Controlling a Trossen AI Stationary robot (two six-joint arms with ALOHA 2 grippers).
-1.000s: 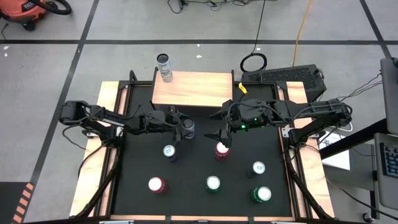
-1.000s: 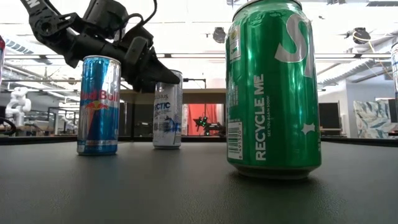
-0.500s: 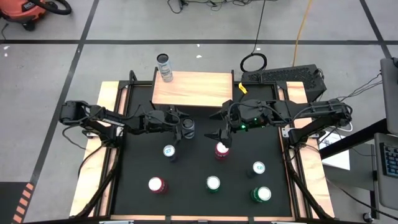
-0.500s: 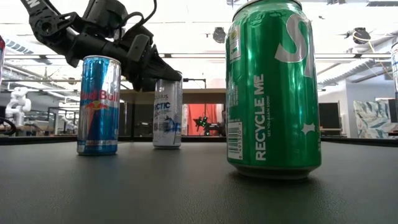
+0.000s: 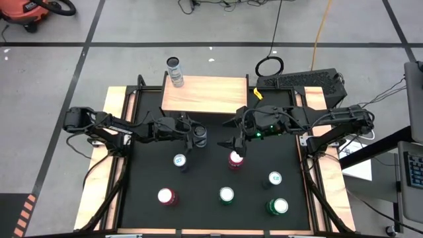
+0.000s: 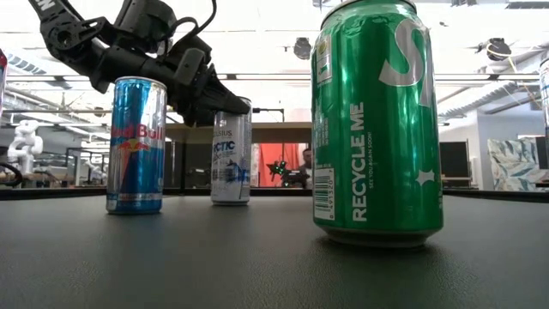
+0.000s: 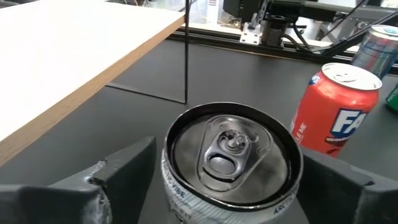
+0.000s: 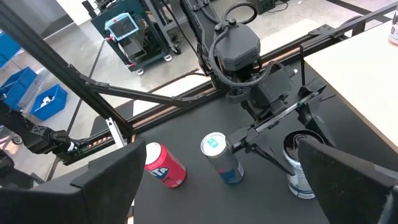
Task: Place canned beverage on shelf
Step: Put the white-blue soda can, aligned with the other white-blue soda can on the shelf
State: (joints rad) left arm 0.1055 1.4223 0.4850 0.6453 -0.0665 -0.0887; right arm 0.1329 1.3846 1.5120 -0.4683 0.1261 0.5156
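The shelf [image 5: 205,94] stands at the table's far edge with one can [image 5: 175,71] at its left corner; the left gripper [image 5: 199,135] straddles a silver can [image 7: 231,158] just in front of the shelf, its fingers drawn nearer the can than a second ago but not visibly clamped; the right gripper [image 5: 232,144] hangs wide open above a red-topped can [image 5: 234,158]; legible writing: "Red Bull" on the blue can [image 6: 136,144], "RECYCLE ME" on the green can [image 6: 377,120].

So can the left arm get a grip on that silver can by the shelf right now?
Probably yes. The left pincer already straddles the silver can, one finger on each side, open, with nothing between them and the can.
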